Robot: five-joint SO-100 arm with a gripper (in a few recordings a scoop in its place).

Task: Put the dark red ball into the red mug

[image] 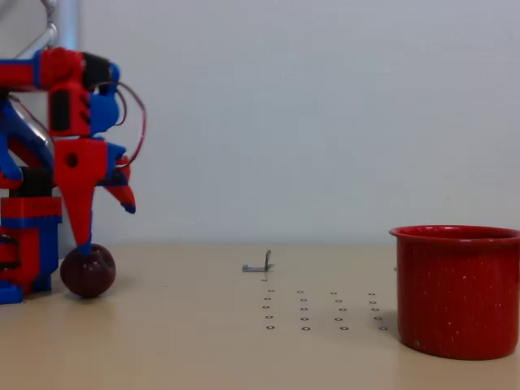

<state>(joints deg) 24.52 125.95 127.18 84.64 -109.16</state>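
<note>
In the fixed view, the red-and-blue two-finger gripper (pixel 99 231) hung at the nine o'clock side of the frame, pointing down from the red-and-blue jointed arm (pixel 69 89) that rose along the left edge. Its long red finger (pixel 81 211) reached down to the top of the small glossy dark maroon ball (pixel 88 270), its tip touching or just above the ball's crown, while the shorter red finger with a blue tip (pixel 122 195) stood splayed out toward three o'clock, clear of the ball. The jaws were parted and held nothing. The ball sat on the beige tabletop (pixel 203 349) at about eight o'clock, just beside the arm's blue and red base (pixel 28 244), close to the left edge of the picture. The large bright red enamel mug with fine white speckles (pixel 459 292) stood upright at about four o'clock, its rolled rim level and its right side cut by the frame edge. Ball and mug were well apart, with a wide stretch of bare tabletop between them, broken only by a small grey metal bracket (pixel 260 265) near the centre and a grid of tiny holes (pixel 321 310) at about five o'clock, just left of the mug. A plain pale wall (pixel 325 106) filled the background.
</note>
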